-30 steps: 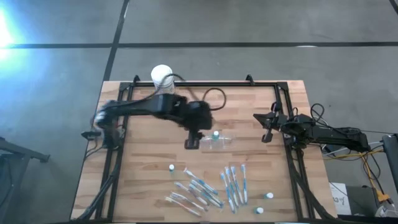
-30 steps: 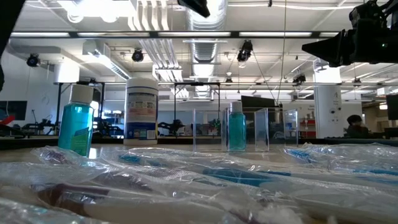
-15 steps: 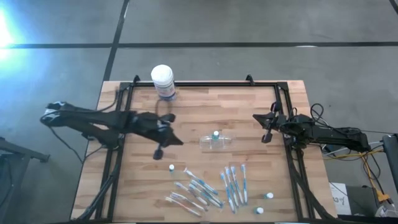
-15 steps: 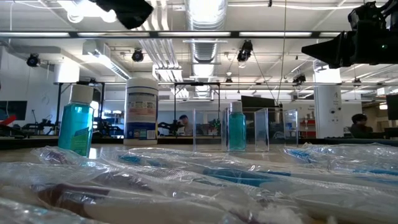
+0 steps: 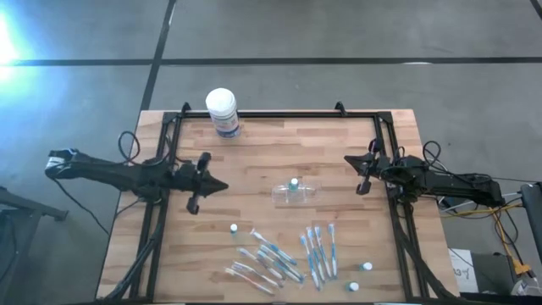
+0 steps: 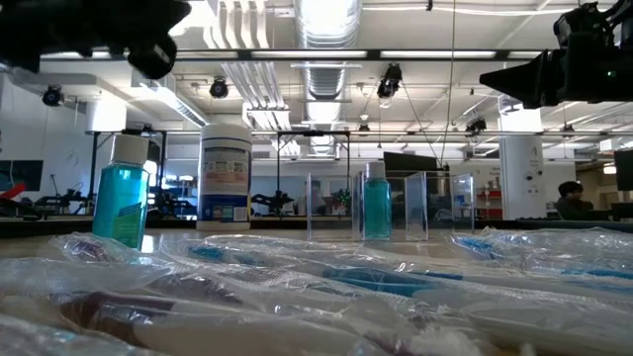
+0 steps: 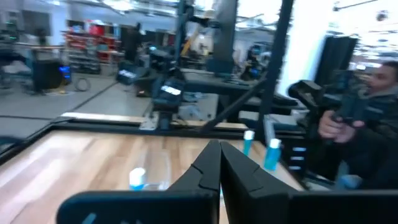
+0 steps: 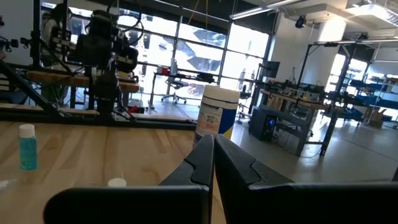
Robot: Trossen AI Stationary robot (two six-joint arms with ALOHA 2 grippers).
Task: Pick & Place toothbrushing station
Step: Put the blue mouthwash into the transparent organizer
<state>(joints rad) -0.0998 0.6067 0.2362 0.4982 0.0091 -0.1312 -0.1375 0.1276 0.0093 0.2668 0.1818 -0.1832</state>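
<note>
White tub [image 6: 226,171], blue label, print too small to read, no other legible text

Counter [image 5: 254,144] of pale, matt wood planks, clear glossy plastic toothbrushing station [image 5: 294,193], toothbrushes [image 5: 318,252] in crinkled shiny film wrappers, white smooth plastic tub [image 5: 221,110], matt black arms.

Left gripper [image 5: 208,185] now back at the table's left edge, jaws closed, off the toothbrushing station [image 5: 294,192].
</note>
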